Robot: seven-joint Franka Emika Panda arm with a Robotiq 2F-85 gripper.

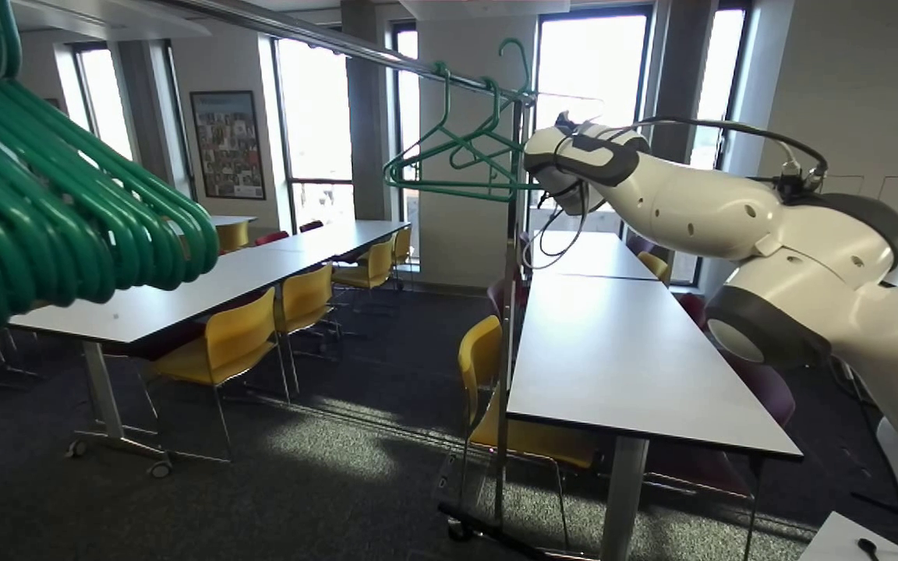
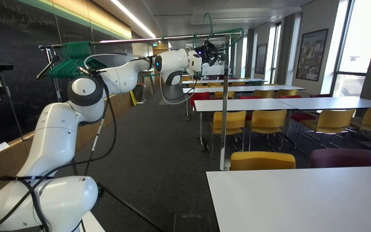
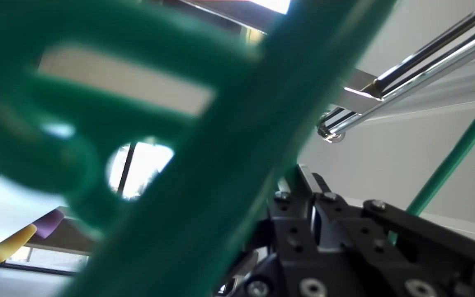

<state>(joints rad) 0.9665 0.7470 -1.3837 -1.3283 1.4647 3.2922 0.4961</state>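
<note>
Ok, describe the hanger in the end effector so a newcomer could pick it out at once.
In both exterior views, follow the long metal rail to the end where the robot arm reaches. There the end effector grips a green hanger. Its hook stands up above the rail, whereas the neighbouring hangers are hooked over it.

Both exterior views share arm [image 1: 698, 202] and rail [image 2: 121, 41]
They stand back, facing tables [image 1: 628, 351]; the wrist view peers past a close hanger [image 3: 237, 152].
</note>
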